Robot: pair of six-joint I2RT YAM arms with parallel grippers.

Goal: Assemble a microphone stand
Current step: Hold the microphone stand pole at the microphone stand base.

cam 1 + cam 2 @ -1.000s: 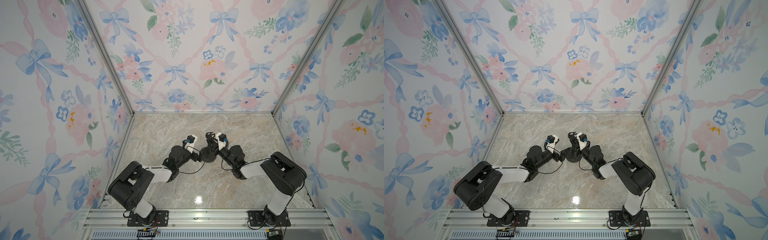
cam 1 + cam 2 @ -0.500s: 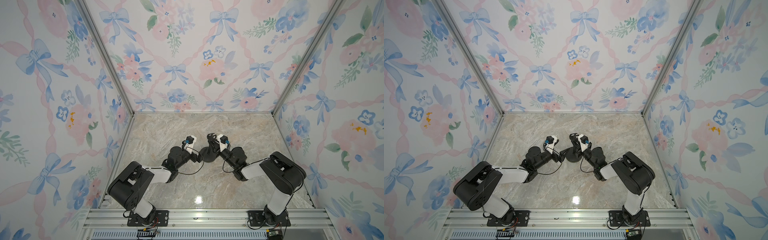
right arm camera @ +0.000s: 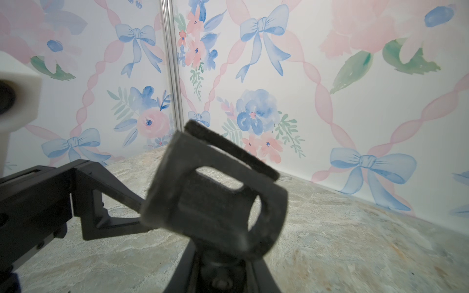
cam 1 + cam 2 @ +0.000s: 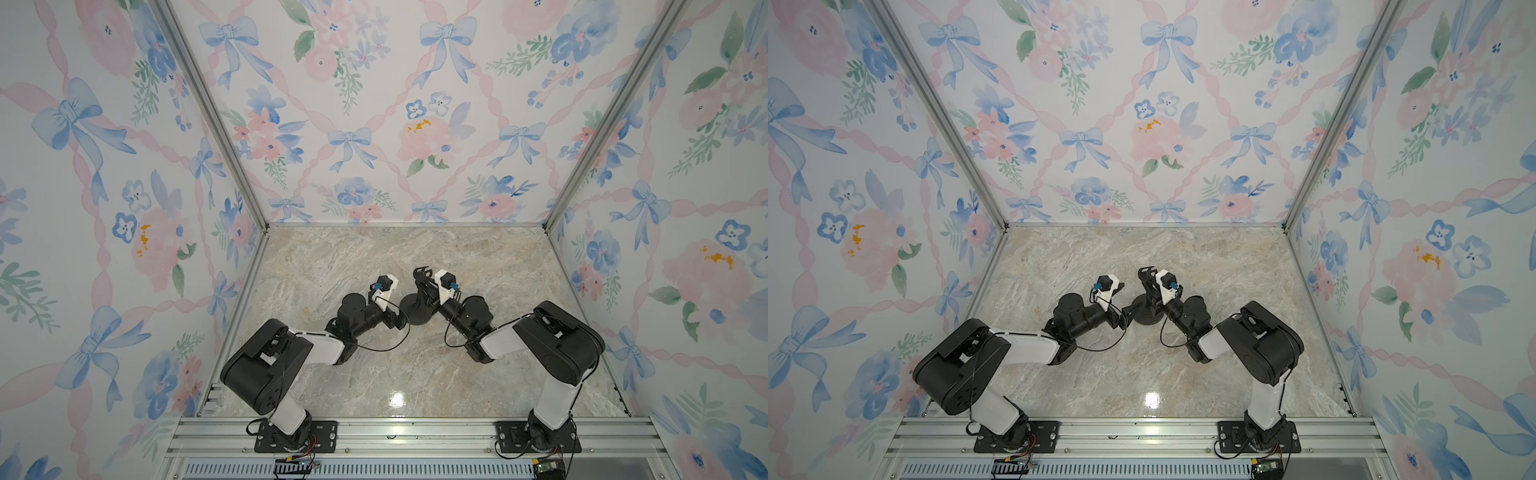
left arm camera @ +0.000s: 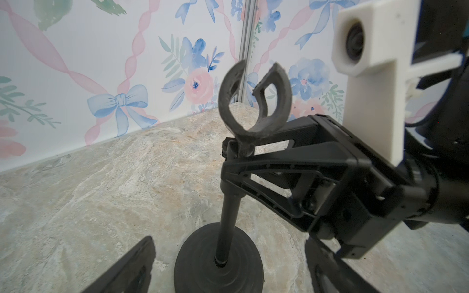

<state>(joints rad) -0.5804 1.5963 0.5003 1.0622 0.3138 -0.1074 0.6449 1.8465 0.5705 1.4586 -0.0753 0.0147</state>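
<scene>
The right gripper (image 4: 424,291), clamped on the rod (image 5: 229,208), has edged toward five o'clock in both top views (only slightly), taking the clip (image 4: 422,272) along; the left gripper (image 4: 397,303) has narrowed its spread jaws a hair.

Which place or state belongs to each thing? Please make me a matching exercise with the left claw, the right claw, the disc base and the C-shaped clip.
Things:
1. left claw
2. right claw
3. disc base
4. C-shaped clip

Places or states:
A. at the top of the rod
B. open, its jaws on either side of the base
C. shut on the rod, just under the clip
D. flat on the marble table, with the rod standing in it

Pairs: 1-B, 2-C, 3-D, 4-A
</scene>
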